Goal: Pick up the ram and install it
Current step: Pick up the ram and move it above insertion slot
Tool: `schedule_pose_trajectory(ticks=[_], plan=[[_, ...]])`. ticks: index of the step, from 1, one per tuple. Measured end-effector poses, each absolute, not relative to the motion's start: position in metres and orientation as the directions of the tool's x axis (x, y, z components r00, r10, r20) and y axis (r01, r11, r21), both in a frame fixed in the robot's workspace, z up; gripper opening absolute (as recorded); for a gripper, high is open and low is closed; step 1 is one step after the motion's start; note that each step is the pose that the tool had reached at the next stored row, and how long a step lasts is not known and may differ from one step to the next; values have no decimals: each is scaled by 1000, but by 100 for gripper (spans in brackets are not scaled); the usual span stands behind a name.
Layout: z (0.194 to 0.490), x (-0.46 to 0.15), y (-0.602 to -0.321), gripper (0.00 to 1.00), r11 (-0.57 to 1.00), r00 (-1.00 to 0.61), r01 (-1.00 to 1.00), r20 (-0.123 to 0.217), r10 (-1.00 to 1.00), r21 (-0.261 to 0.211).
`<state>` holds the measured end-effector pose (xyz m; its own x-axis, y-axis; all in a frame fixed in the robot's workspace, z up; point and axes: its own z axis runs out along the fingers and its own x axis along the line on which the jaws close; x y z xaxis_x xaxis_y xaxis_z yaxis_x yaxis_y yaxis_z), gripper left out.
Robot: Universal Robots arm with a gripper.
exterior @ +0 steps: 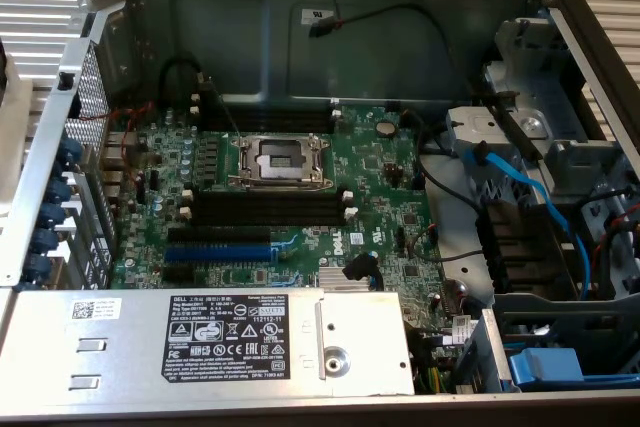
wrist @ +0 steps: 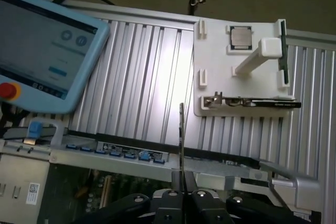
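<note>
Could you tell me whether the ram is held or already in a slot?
Held: the ram stands edge-on, clamped in the gripper; the memory slots look empty.

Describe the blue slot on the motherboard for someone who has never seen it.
In the open computer case lies a green motherboard. Nearer the camera than its silver processor socket run black memory slots, then shorter slots. Only the blue slot there is not black.

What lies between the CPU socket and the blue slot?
Exterior view: between CPU socket and blue slot lie black memory slots, then a shorter black slot.
</note>
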<state>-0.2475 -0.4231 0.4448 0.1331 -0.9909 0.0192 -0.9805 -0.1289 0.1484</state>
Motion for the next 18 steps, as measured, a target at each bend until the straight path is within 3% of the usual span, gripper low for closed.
schedule_pose_trajectory(ticks=[8,18], plan=[[446,-231,-425,12,-129,133,-983,21,-991,132],[445,-225,-425,12,-129,128,-991,44,-991,-23]])
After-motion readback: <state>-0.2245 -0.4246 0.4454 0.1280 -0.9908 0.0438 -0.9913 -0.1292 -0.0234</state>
